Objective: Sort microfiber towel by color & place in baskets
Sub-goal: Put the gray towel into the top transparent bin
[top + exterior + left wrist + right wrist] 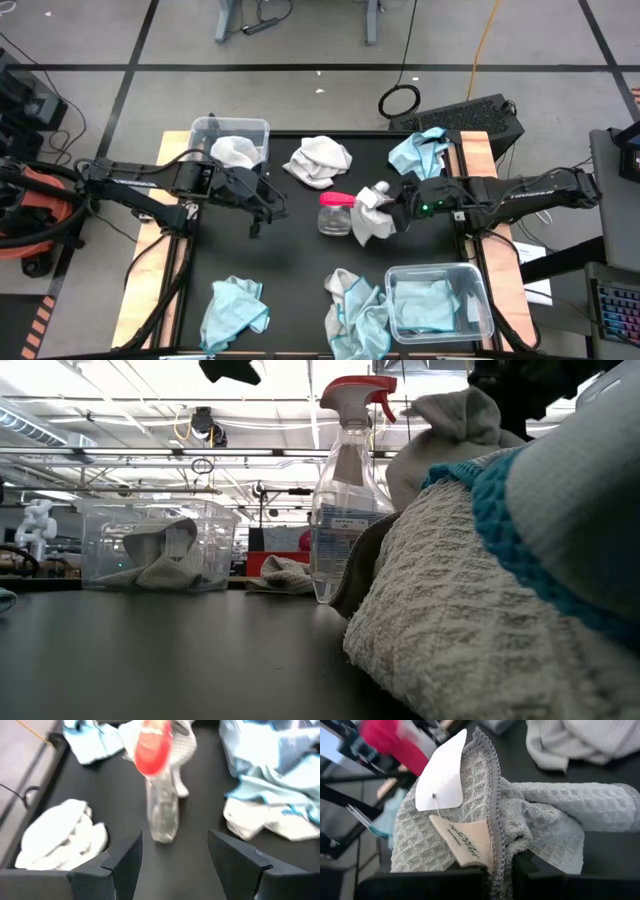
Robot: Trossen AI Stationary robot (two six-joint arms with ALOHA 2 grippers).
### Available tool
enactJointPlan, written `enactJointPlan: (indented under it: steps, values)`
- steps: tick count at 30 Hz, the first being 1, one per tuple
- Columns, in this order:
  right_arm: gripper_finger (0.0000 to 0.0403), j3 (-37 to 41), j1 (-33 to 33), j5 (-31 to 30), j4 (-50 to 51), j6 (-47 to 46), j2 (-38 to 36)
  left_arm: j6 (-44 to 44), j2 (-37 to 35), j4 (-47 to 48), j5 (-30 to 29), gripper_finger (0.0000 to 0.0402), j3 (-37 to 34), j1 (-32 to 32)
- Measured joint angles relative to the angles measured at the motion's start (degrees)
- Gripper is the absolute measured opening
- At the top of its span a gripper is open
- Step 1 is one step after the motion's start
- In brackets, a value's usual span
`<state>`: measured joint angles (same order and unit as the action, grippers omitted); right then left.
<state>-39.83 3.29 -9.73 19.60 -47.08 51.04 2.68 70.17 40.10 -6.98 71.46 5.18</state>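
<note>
At the table's centre, the right gripper (392, 210) is clamped on a grey towel (368, 222), which hangs bunched from its fingers just beside a clear spray bottle (335, 212) with a red trigger head. The right wrist view shows the cloth's waffle weave, a white paper tag (441, 774) and a beige sewn label pinched between the fingers. The left gripper (268, 208), at the bottle's nine o'clock, stands with its fingers apart and nothing between them, pointed at the bottle.

On the near edge at five o'clock, one clear basket (478, 278) holds light blue towels, with a mixed blue and white heap (355, 308) touching its left side. A lone blue towel (233, 310) lies at seven o'clock.

Farther back, a white towel (319, 159) rests at twelve o'clock, a blue towel (420, 151) at one o'clock over the table's edge, and the second basket (205, 128) at eleven o'clock contains a pale grey towel (236, 151).
</note>
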Motion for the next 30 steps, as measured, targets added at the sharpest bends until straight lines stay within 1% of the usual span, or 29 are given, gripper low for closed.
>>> enactJointPlan:
  steps: [5,16,25,30]
  values:
    - [0.0019,-0.02,0.02,-1.70,-4.44,1.64,-1.98,-0.02,0.00,-4.73,-2.28,0.0231,0.00,-0.77]
    - [0.0019,-0.02,0.02,-7.04,-13.97,7.69,-5.30,-0.02,0.00,-14.57,-2.32,0.0231,0.00,-2.66]
    - [0.0019,-0.04,0.02,-10.98,-25.98,17.31,-6.77,-0.03,0.00,-23.11,-2.32,0.0231,0.00,-4.01]
    - [0.0019,-0.07,0.02,-11.22,-31.72,21.88,-6.81,-0.02,0.00,-26.40,-2.32,0.0231,0.00,-5.35]
